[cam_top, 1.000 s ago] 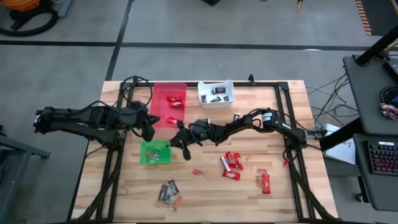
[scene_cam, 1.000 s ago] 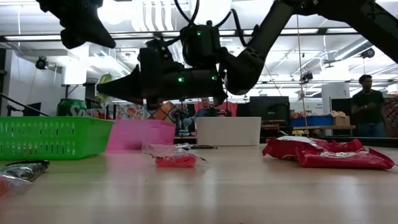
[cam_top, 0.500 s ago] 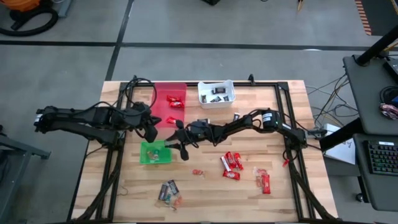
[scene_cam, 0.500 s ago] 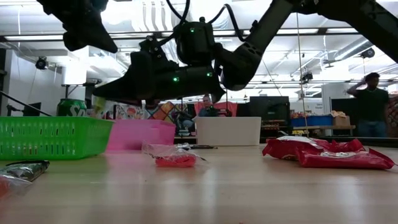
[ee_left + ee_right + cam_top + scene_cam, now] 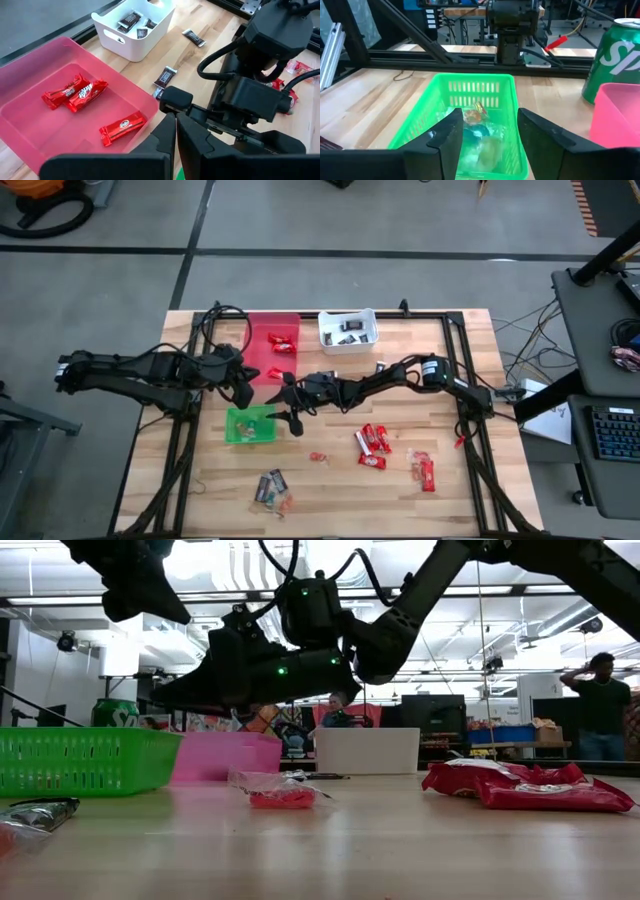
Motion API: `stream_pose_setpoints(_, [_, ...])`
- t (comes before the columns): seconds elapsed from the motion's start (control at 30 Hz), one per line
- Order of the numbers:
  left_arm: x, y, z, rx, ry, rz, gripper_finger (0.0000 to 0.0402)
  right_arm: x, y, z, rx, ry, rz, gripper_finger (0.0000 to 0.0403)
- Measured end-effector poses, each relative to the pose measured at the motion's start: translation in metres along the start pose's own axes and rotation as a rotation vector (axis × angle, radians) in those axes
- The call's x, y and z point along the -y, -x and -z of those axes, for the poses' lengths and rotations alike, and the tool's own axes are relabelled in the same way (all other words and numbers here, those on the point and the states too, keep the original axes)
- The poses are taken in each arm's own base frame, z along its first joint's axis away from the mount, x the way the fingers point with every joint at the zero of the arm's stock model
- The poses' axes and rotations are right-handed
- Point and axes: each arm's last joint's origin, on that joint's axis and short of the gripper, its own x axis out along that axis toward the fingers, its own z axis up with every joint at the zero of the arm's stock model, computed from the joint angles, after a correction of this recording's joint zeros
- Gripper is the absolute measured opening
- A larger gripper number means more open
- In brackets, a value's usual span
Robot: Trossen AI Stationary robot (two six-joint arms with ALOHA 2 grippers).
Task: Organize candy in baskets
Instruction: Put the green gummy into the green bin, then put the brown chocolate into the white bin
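The green basket (image 5: 251, 426) holds a few mixed-colour candy pieces (image 5: 479, 114). My right gripper (image 5: 489, 120) hangs open just above the basket's right side (image 5: 283, 408), with nothing between its fingers. My left gripper (image 5: 243, 392) is shut and empty, above the near edge of the red basket (image 5: 60, 125), where three red bars (image 5: 75, 93) lie. The white basket (image 5: 348, 331) holds dark mini bars. More candy lies loose on the table: red bars (image 5: 372, 442), dark bars (image 5: 270, 485) and a small piece (image 5: 318, 456).
A green soda can (image 5: 615, 55) stands beside the red basket on the table's left. A black frame (image 5: 460, 380) runs round the work area. More red bars (image 5: 426, 472) lie at the near right. People show in the room behind (image 5: 603, 705).
My right gripper has opened above the green basket and shifted a little toward the table's left edge.
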Motion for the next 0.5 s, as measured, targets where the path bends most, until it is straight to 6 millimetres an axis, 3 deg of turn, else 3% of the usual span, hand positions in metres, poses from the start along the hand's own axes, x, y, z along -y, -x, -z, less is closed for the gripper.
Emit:
stream_pose_setpoints(0.2, [0.001, 0.000, -0.002, 0.016, 0.013, 0.013, 0.0000, 0.001, 0.004, -0.012, -0.010, 0.009, -0.003, 0.0196])
stream_pose_setpoints(0.37, [0.003, -0.002, -0.002, 0.016, 0.028, 0.026, 0.0000, -0.003, 0.021, -0.047, -0.135, 0.096, -0.023, 0.0190])
stream_pose_setpoints(0.5, [0.005, -0.006, -0.002, 0.007, 0.084, 0.021, 0.0000, -0.009, 0.050, -0.078, -0.318, 0.137, -0.053, 0.0179])
